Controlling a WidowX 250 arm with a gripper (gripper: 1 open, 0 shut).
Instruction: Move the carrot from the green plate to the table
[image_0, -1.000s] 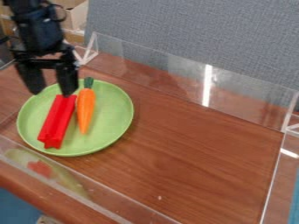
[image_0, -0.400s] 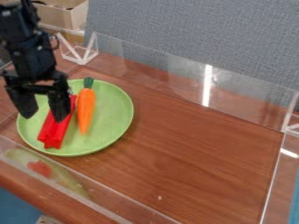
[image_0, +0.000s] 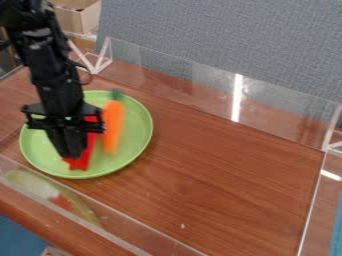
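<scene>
The green plate (image_0: 134, 140) lies at the left end of the table (image_0: 227, 180). The orange carrot (image_0: 114, 125) lies on the plate, just right of my gripper (image_0: 70, 142) and close against its side. The gripper points straight down onto the plate with its fingers drawn close together. A red stick-like piece (image_0: 83, 157) pokes out from between and below the fingers, and more of it shows along their right side. The carrot is not between the fingers.
Clear acrylic walls (image_0: 254, 95) edge the table at the back, right and front. A grey panel stands behind the back wall. Bare wood stretches to the right of the plate.
The gripper came down onto the plate and its fingers closed from wide open to nearly together. The carrot and the red piece both shifted a little to the right.
</scene>
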